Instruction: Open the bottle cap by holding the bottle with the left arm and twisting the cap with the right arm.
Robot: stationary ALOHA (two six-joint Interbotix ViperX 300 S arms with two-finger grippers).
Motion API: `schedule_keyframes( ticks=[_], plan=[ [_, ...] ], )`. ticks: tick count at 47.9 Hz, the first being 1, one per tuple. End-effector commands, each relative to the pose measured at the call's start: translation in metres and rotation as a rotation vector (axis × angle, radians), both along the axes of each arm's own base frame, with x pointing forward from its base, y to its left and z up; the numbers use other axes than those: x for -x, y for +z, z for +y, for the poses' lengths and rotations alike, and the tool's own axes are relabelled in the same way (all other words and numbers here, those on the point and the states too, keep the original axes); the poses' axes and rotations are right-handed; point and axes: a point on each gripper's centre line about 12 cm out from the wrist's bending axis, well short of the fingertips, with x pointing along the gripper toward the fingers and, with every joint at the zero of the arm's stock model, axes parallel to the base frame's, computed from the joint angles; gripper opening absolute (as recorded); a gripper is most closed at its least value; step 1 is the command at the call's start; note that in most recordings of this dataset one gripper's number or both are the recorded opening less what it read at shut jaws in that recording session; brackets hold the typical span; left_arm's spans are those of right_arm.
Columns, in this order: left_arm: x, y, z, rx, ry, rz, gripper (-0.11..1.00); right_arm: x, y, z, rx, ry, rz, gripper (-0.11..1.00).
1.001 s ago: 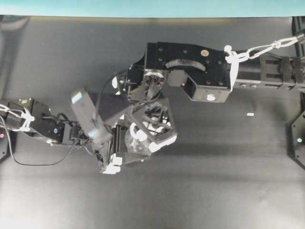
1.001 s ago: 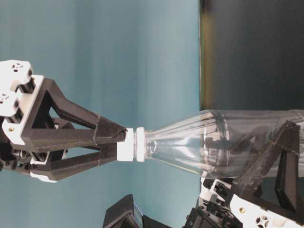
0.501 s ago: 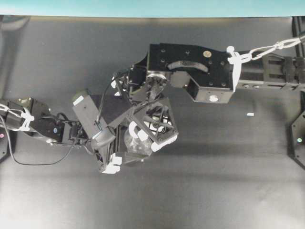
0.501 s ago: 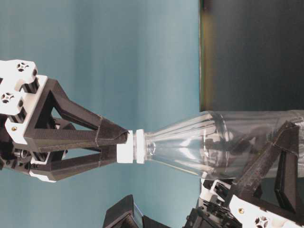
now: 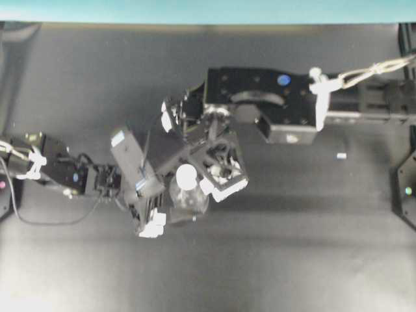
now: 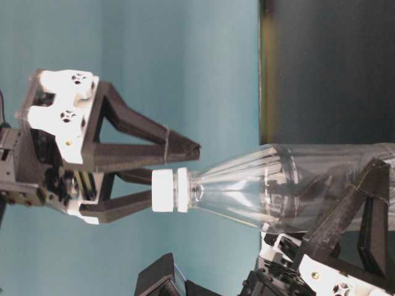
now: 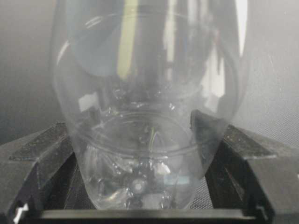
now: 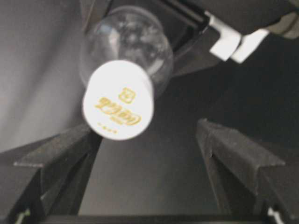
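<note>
bottle: clear thin plastic, round body tapering in ribs to a narrow neck; stands on the dark matte table
bottle cap: small white cylinder, smooth, gold print on top, seated on the neck
left gripper: black rough-textured fingers clamped on the bottle's lower body, one each side
right gripper: black lattice fingers, jaws apart, straddling the cap; one finger close beside it, contact unclear
right arm: boxy black, above the bottle in overhead view

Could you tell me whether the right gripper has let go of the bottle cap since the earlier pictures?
Yes. The right gripper has opened: measured against the unmoved bottle cap, its upper finger has lifted clear, and in the overhead view it sits beside the cap.
</note>
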Motion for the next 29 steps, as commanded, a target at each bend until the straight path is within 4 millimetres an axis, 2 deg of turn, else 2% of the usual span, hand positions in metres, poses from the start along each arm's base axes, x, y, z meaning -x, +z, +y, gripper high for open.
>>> schedule_keyframes(
  ticks=[1, 14, 20, 24, 29],
  plan=[
    [0.000, 0.000, -0.001, 0.000, -0.004, 0.006, 0.82, 0.005, 0.017, -0.002, -0.005, -0.027, -0.051, 0.77],
    [0.001, -0.001, -0.001, 0.008, 0.000, 0.010, 0.82, 0.029, 0.052, 0.007, -0.062, -0.199, -0.059, 0.77],
    [0.001, -0.001, -0.001, 0.009, 0.001, 0.008, 0.82, 0.032, 0.074, 0.010, -0.130, -0.407, -0.047, 0.77],
    [0.001, -0.001, 0.000, 0.011, 0.003, 0.010, 0.82, 0.028, 0.088, 0.009, -0.200, -0.641, -0.020, 0.77],
    [0.001, -0.001, 0.000, 0.012, 0.004, 0.010, 0.82, 0.024, 0.095, 0.006, -0.245, -0.858, 0.044, 0.77]
  ],
)
